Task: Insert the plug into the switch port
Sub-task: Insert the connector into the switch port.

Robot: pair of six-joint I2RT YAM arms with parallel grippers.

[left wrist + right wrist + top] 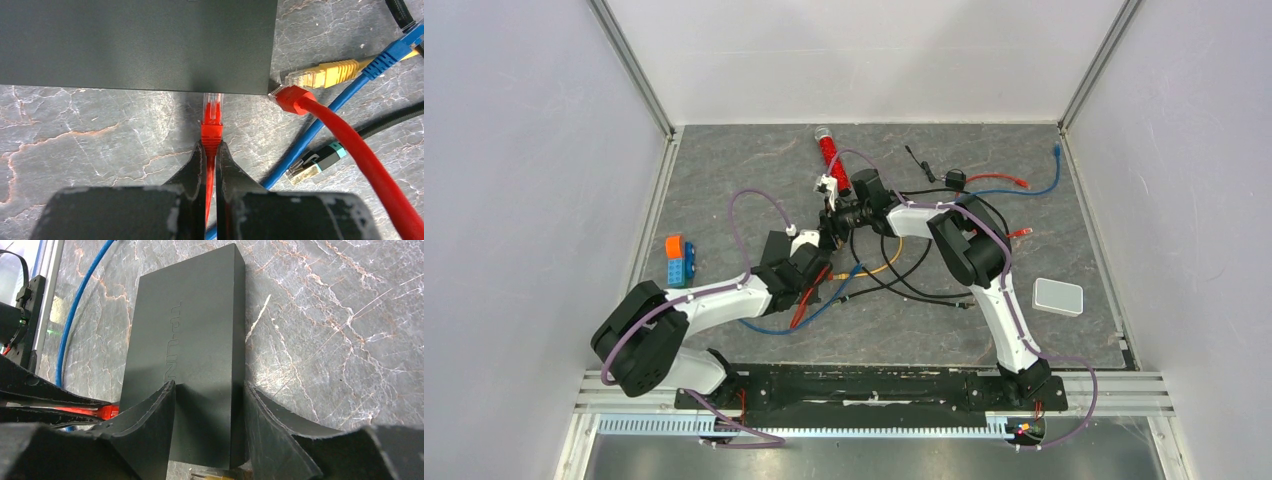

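Left claw (211, 146) pinched shut on the red cord (210, 175) just behind the plug (212, 107). Plug tip meets the black box's (135, 45) edge mid-table; port hidden. Right claw (207, 390) closes on the box's sides. Plug looks light and stiff, latch fragile, cord floppy: best held at the boot.

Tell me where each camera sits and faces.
Top external: above and behind the bases, looking down on the table; left arm and right arm show.
Left wrist: looks along left gripper, pinching the red plug at the black switch.
Right wrist: looks along the black switch, right gripper closing on it.
Wrist views share the black switch.
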